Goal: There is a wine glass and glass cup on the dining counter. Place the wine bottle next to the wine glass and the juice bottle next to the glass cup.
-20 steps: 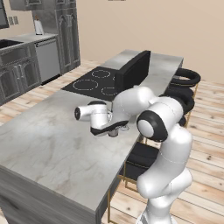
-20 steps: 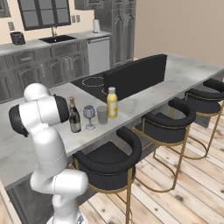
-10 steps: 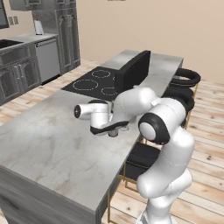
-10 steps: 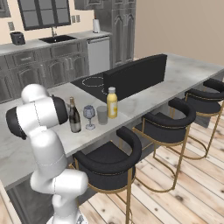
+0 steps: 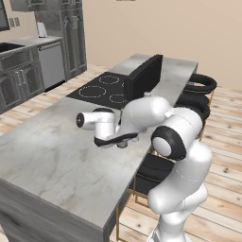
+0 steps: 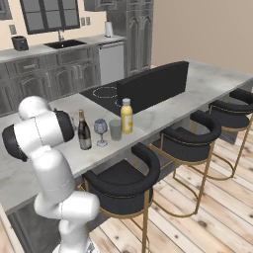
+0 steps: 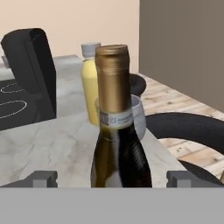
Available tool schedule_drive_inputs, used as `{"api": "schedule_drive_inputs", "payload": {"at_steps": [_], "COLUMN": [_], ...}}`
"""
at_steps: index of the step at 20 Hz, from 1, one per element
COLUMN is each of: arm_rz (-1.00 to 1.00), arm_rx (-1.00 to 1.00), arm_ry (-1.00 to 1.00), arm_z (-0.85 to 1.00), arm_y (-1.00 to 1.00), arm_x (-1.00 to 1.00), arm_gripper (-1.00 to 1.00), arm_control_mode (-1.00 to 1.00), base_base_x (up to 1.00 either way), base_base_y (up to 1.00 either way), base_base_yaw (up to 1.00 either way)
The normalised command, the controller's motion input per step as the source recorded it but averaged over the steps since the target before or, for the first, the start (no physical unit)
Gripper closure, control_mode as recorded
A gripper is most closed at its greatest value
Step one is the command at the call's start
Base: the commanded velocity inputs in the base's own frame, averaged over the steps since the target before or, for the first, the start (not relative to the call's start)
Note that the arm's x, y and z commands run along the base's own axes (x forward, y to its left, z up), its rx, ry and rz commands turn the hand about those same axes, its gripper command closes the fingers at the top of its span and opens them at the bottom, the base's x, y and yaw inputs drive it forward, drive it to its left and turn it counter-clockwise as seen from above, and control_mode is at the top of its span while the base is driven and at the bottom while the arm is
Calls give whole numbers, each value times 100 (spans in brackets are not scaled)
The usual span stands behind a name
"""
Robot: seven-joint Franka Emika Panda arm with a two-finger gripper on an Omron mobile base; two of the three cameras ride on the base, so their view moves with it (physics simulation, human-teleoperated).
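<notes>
The gripper point(image 7: 112, 177) is spread wide, its fingertips point(image 7: 41, 178) on either side of the wine bottle point(image 7: 117, 131) without pinching it. On the tabletop point(image 6: 163, 111) stand wine bottle, wine glass point(image 6: 101, 131), glass cup point(image 6: 115, 130) and juice bottle point(image 6: 127, 116) in a row.

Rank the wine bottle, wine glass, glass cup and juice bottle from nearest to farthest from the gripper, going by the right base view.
1. wine bottle, left end of the row, between the open gripper's fingertips in the hand view.
2. wine glass, just right of it.
3. glass cup, next along.
4. juice bottle, right end, by the black divider.
</notes>
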Motion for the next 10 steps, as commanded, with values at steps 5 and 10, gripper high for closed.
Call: {"api": "schedule_drive_inputs", "payload": {"at_steps": [5, 10], "arm_rz": [0, 0], "arm_rx": [13, 9], "arm_ry": [0, 0], "arm_z": [0, 3], "arm_y": [2, 0], "arm_x": [-44, -49], "arm_gripper": [-100, -100], "arm_control_mode": [-100, -100], "base_base_x": [0, 0], "base_base_y": [0, 0], "base_base_yaw": [0, 0]}}
